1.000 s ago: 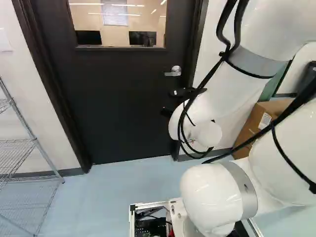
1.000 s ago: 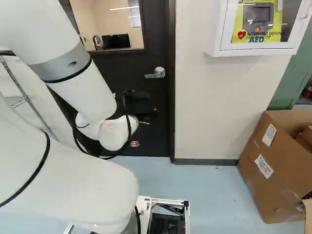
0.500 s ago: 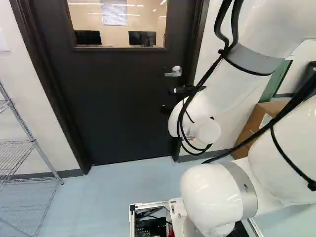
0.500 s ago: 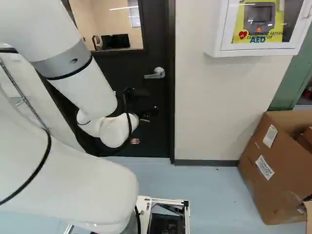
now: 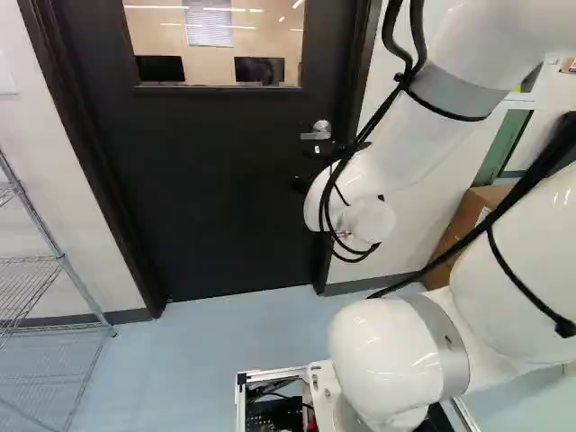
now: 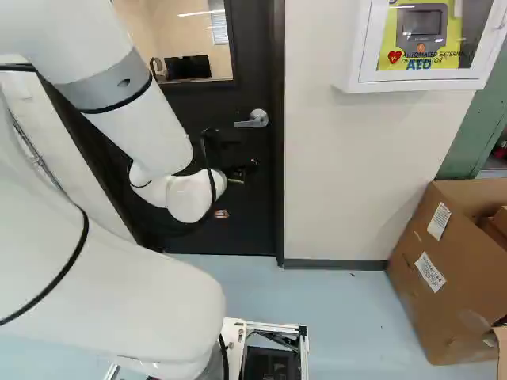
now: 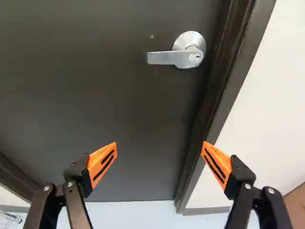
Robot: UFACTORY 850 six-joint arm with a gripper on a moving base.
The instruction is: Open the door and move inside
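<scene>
- The door (image 5: 216,180) stands shut in its frame, as it did a second ago; nothing of the opening has begun.
- The silver lever handle (image 7: 174,57), near the door's latch edge, has not turned. It is the thing to work first.
- The arm (image 5: 405,148) has moved: its wrist end has risen in both base views, bringing the gripper (image 7: 159,144) up towards handle height. Over the last half second the base looks still, so this reads as lining up by arm alone.
- Left base view: shows part of the wire shelf (image 5: 36,256), where the right one catches little of it. The gripper is largely hidden behind the wrist.
- Wrist view: alone makes the grip plain. The fingers are spread wide with nothing between the orange pads (image 7: 102,162); the lever lies ahead of them, untouched, its keyhole visible.
- Right base view: shows the white wall cabinet (image 6: 356,63) and most of the cardboard box (image 6: 444,269), well clear of the handle.
</scene>
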